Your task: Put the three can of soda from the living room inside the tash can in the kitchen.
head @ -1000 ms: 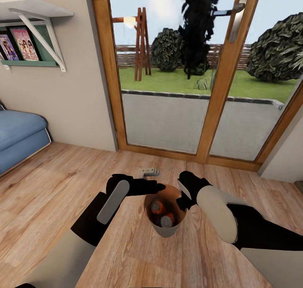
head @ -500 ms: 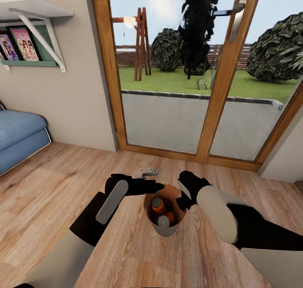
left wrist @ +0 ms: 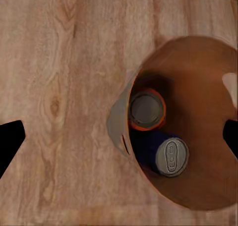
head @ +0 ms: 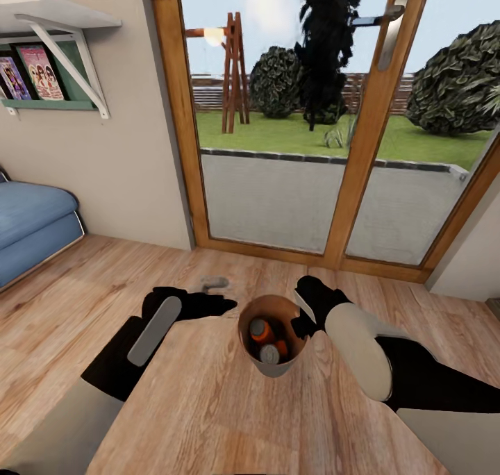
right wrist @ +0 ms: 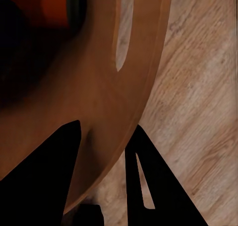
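Bin held by the right gripper in the living room, cans inside, the trip to the kitchen not yet made.

The tash can (head: 272,346) stands on the wood-plank floor (head: 208,405) in front of the glass doors (head: 305,114), with the blue sofa (head: 31,228) far at the left. The right gripper (right wrist: 101,151) is closed on its rim, one finger inside the wall and one outside. The left gripper (head: 221,304) hangs beside the bin, apart from it, its fingers spread wide and holding nothing. Inside the bin I see an orange can (left wrist: 147,109) and a dark blue can (left wrist: 171,156); the head view shows orange low in the bin too, which may be the third can, but I cannot be sure. I judge the collecting step is about finished. The next move needs a firm hold on the rim, keeping the bin upright while the robot carries it to the kitchen.
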You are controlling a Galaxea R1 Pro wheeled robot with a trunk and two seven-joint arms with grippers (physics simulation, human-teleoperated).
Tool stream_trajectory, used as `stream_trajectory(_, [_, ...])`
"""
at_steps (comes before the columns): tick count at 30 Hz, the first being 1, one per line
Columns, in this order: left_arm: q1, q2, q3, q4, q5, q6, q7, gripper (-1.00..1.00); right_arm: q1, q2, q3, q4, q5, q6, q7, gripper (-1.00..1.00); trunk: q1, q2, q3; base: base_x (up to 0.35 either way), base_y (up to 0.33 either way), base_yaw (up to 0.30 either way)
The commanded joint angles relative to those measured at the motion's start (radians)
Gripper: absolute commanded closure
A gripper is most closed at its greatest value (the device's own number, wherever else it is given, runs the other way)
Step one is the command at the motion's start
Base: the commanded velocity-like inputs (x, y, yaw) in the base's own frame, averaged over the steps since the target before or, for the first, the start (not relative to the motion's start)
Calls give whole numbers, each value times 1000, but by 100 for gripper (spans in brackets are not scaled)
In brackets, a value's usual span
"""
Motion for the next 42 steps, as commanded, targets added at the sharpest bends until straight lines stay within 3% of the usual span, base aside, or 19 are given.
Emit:
stream_trajectory(1, [0,58,26,4,6,-22,2,-100,0,0,-5,-3,-9,0,1,100,0,0,0,0,0,0])
stream_trajectory(5, [8,149,62,15,8,-61,19,-100,0,0,-5,-6,-9,0,2,100,0,0,0,0,0,0])
stream_trajectory(6, [25,187,73,22,9,-76,45,-100,0,0,-5,-7,-10,0,1,100,0,0,0,0,0,0])
stream_trajectory(11, [67,246,115,66,9,-116,155,-100,0,0,-5,-9,-11,0,1,100,0,0,0,0,0,0])
stream_trajectory(18, [81,258,126,121,4,-157,216,-100,0,0,-12,-11,-10,0,0,100,0,0,0,0,0,0])
stream_trajectory(26, [94,255,122,152,4,-302,222,-100,0,0,-25,-20,-9,0,0,100,0,0,0,0,0,0])
stream_trajectory(30, [105,254,112,154,4,-343,221,-100,0,0,-27,-33,-10,0,0,100,0,0,0,0,0,0])
stream_trajectory(32, [112,254,89,155,4,-378,221,-100,0,0,-33,-39,-10,0,0,100,0,0,0,0,0,0])
stream_trajectory(36, [120,253,2,155,4,-458,220,-100,0,0,-88,-43,-9,0,0,100,0,0,0,0,0,0])
stream_trajectory(38, [121,253,-22,155,4,-477,220,-100,0,0,-109,-44,-9,0,0,100,0,0,0,0,0,0])
stream_trajectory(39, [122,253,-48,155,4,-498,220,-100,0,-12,-143,-44,-9,0,0,100,0,0,0,0,0,0])
stream_trajectory(42, [124,253,-67,154,5,-510,220,-100,0,-40,-170,-41,-10,0,0,100,0,0,0,0,0,0])
